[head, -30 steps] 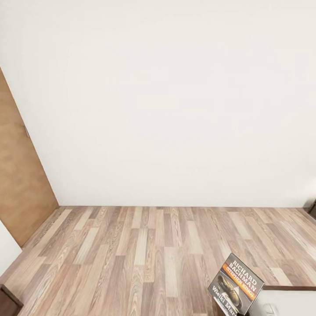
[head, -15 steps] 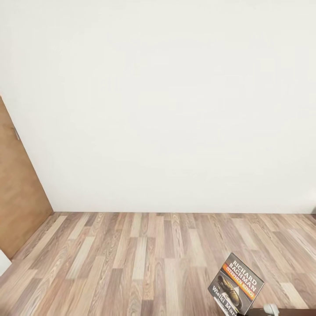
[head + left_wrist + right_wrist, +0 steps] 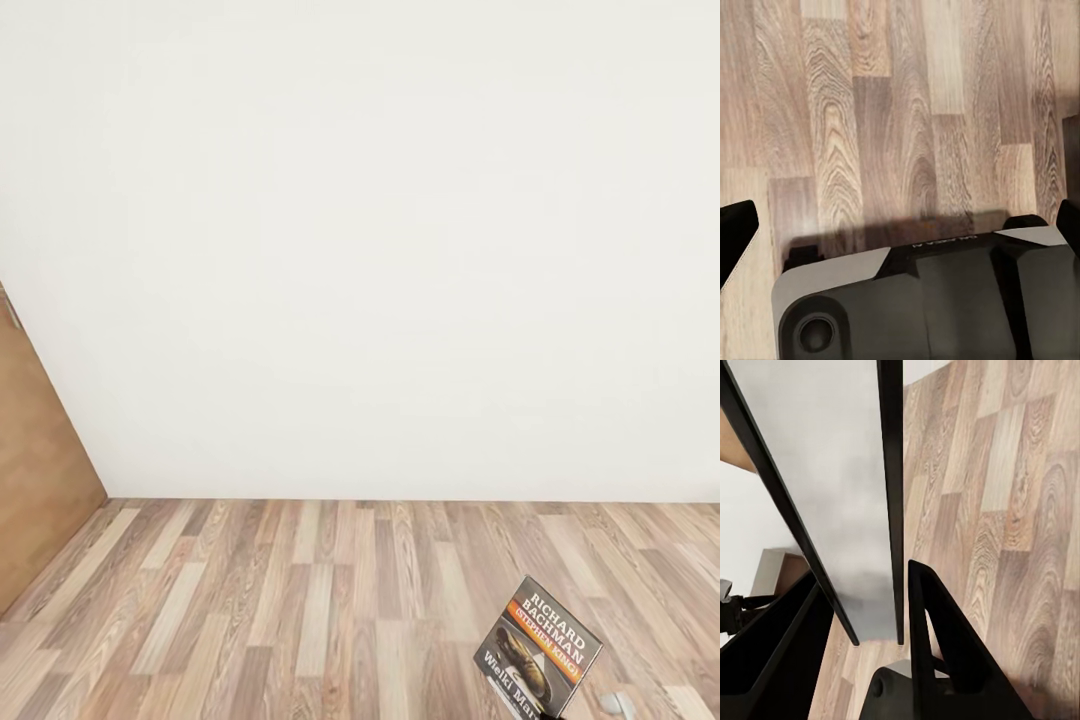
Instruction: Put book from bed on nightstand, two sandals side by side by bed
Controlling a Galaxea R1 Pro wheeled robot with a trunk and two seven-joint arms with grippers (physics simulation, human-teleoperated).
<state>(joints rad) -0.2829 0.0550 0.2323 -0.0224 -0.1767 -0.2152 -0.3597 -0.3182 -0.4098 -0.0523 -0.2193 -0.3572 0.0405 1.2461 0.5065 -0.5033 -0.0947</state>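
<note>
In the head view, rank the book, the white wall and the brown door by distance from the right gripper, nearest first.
1. Book, low right, clamped in the right gripper.
2. Wall, straight ahead beyond the floor.
3. Door, far left edge.

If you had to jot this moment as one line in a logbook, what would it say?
phase: in transit | right gripper: shut on book, held upright | left gripper: open, nothing in it | ahead: white wall, wood-plank floor, brown door

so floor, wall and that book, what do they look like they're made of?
Floor: wood-look planks in mixed tones, matte, with visible grain; could be laminate. Wall: smooth, plain white, looks painted. Book: thick block of pages with a printed, slightly glossy cover, held upright in the right end effector.
</note>
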